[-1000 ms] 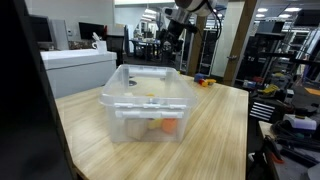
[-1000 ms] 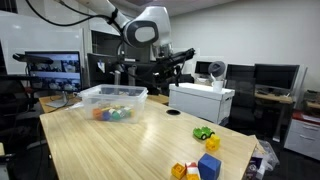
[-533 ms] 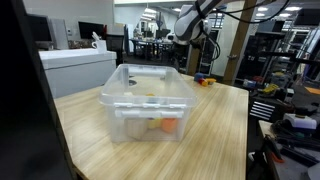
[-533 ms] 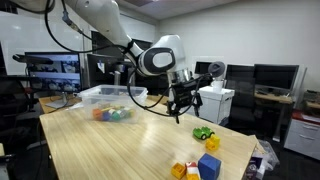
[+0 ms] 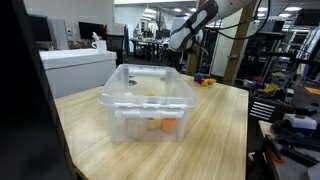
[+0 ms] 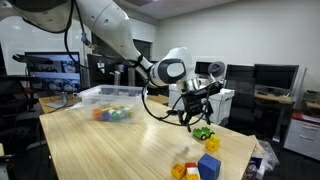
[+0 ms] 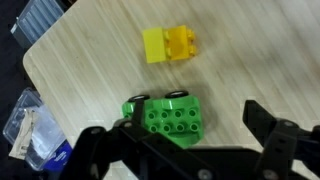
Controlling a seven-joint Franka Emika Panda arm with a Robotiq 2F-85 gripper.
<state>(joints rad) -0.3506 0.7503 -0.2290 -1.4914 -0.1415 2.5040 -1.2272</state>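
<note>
Gripper [image 7: 185, 140] hangs w/ jaws fully apart, holding nothing, directly above green brick [image 7: 167, 115]; brick lies flat on table [image 7: 90, 60], near yellow brick [image 7: 168, 44], not touching; we judge it light, rigid, smooth plastic; grip across its long sides.

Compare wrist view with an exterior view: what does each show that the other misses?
Wrist only: the studs on top of the green block. Exterior only: the clear bin of toys, a blue block and the arm. Both: the open claw above the green block on the wooden table.
</note>
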